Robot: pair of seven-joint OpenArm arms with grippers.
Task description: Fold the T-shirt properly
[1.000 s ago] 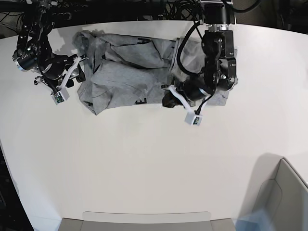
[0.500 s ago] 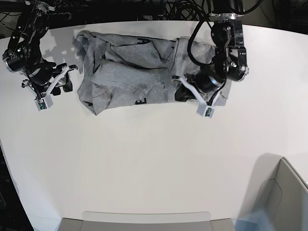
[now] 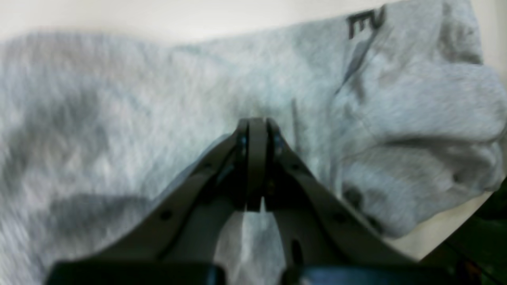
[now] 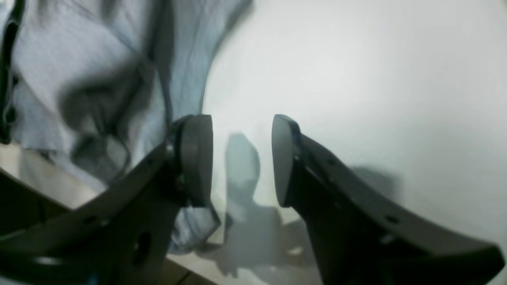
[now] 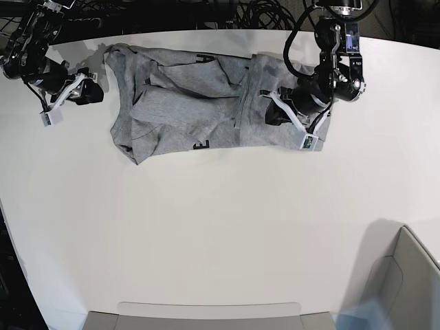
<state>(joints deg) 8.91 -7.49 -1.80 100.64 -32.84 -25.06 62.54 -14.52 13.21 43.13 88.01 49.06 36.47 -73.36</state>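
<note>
Left wrist view: the left pincer (image 3: pixel 256 158) has its fingers pressed together with nothing between them, hovering over the rumpled grey T-shirt (image 3: pixel 158 118), whose black lettering shows at the far right.

Right wrist view: the right pincer (image 4: pixel 241 158) stands apart and empty above the white worktop (image 4: pixel 356 79); the shirt's edge lies to its left.

Base view: the T-shirt (image 5: pixel 185 103) lies crumpled along the far side of the worktop (image 5: pixel 220 234). The left pincer (image 5: pixel 302 127) reaches over the shirt's right end. The right pincer (image 5: pixel 58 103) sits off the shirt's left edge. Dark cables crowd the far edge.
</note>
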